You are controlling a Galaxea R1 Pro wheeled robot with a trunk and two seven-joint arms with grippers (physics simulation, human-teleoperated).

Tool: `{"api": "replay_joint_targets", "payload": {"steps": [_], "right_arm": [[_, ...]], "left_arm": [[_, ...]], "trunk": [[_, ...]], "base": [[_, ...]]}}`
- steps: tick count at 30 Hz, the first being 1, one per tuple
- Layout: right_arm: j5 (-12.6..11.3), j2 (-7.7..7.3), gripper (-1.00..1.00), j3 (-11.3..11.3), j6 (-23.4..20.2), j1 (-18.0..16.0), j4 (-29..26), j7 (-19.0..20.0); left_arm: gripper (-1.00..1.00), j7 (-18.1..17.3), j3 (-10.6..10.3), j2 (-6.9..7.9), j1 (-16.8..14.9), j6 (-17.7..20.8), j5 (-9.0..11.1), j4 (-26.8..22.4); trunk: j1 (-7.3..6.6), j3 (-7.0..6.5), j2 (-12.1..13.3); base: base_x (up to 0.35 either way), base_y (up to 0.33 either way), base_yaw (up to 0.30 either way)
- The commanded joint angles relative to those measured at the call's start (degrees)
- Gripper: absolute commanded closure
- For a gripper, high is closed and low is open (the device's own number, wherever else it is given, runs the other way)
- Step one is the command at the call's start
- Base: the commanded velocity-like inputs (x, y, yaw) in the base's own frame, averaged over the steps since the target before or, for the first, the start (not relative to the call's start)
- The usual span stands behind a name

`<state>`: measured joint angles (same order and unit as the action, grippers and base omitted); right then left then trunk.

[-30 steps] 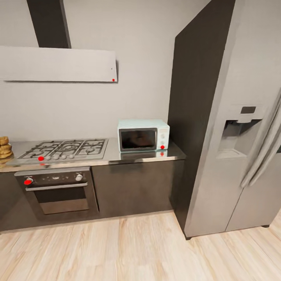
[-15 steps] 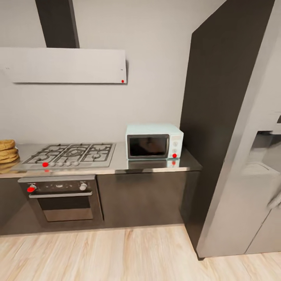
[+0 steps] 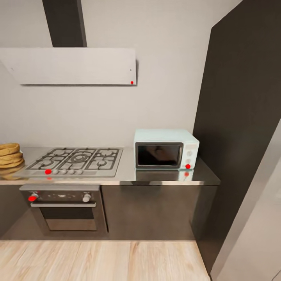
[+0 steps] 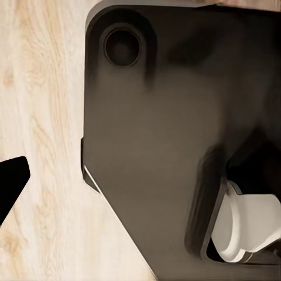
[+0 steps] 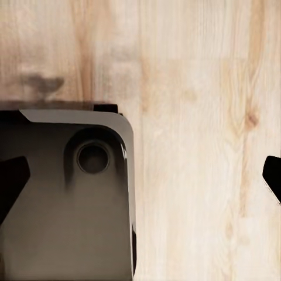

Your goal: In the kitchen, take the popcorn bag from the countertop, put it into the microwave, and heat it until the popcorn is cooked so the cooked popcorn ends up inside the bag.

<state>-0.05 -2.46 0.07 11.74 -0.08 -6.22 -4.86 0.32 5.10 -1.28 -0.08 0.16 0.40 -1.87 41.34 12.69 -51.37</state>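
Observation:
The pale mint-blue microwave (image 3: 166, 150) stands shut at the right end of the grey metal countertop (image 3: 128, 177), with a red dot low on its panel. At the far left edge of the head view a squat tan ribbed sack, apparently the popcorn bag (image 3: 10, 155), sits on the countertop, partly cut off. No popcorn kernels can be made out. My left gripper (image 4: 140, 175) and right gripper (image 5: 140, 178) hang low over the wooden floor and my dark base, fingers (image 5: 12, 181) wide apart and holding nothing.
A gas hob (image 3: 76, 160) lies between the sack and the microwave, above a black built-in oven (image 3: 66, 208). A range hood (image 3: 74, 66) hangs above. A tall dark panel (image 3: 242, 128) walls off the right. Light wooden floor (image 3: 101, 261) runs before the cabinets.
The camera has moved: the whole kitchen has slid rightward and grown closer, and the steel fridge has mostly left the view. More of the tan sack shows at the left.

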Motion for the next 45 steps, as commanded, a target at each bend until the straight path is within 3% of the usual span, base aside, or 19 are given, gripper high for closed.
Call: {"api": "replay_joint_targets", "payload": {"steps": [1,15,32,40,45], "right_arm": [[-0.02,0.00,-1.00,0.02,0.13,-0.01,-0.02,-0.13],[0.06,0.00,-1.00,0.02,0.13,-0.01,-0.02,-0.09],[0.27,0.05,-1.00,0.13,0.46,-0.01,-1.17,-0.16],[0.44,0.02,-1.00,0.10,1.80,-0.01,-26.56,-0.25],[0.36,0.08,-1.00,0.51,1.80,-0.01,-37.83,-0.17]], "left_arm": [[-1.00,0.03,0.43,-0.01,-0.01,0.02,0.04,-0.05],[-1.00,-0.04,0.41,0.10,-0.01,-0.06,0.04,-0.02],[-1.00,-0.05,0.35,0.06,-0.01,-0.07,0.04,-0.05],[-1.00,-0.05,0.40,0.33,-0.01,-0.07,0.04,-0.03],[-1.00,-0.04,0.43,1.04,-0.01,-0.07,0.04,-0.06]], "trunk": [[-0.18,-0.12,0.37],[-3.26,-2.63,5.99],[-6.12,-4.97,11.20],[-7.87,-6.40,14.41],[-8.97,-7.30,16.42]], "base": [[0.340,-0.005,0.001],[0.286,-0.135,0.000],[0.012,-0.007,0.000],[0.000,0.000,0.000],[0.000,0.000,0.000]]}}
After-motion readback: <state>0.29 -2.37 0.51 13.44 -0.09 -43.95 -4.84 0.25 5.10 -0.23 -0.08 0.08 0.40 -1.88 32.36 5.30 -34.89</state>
